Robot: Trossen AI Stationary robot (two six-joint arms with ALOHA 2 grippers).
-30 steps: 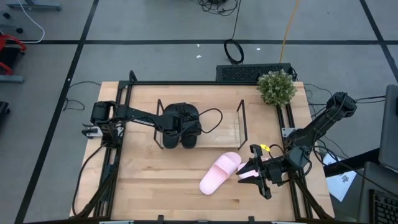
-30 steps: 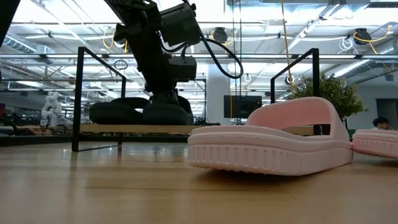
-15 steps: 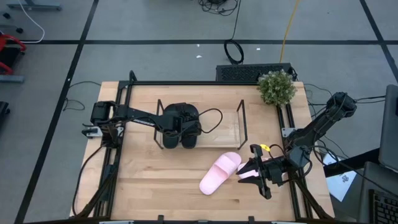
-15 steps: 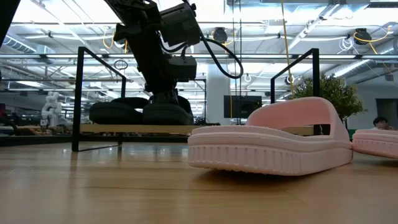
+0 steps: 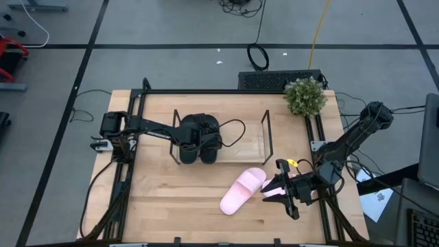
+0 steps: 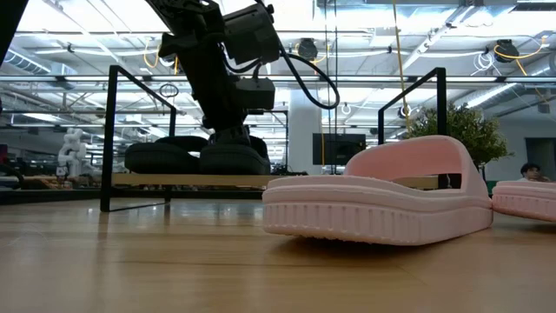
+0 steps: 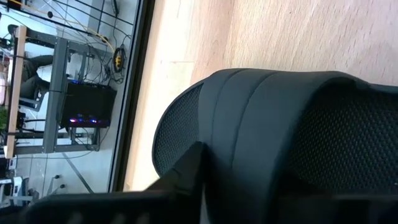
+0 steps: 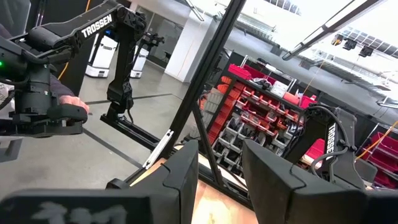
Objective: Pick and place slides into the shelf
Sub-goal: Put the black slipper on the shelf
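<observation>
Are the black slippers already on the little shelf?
Yes. Both black slides sit side by side on the shelf, with the left gripper right above them. The pink slide lies on the table.

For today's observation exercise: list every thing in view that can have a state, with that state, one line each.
black slides: both on the shelf, side by side.
shelf: right part bare.
pink slide: flat on the table, off the shelf.
second pink slide: at the right end effector.
left end effector: over a black slide.
right end effector: open, near the table's right edge.
</observation>
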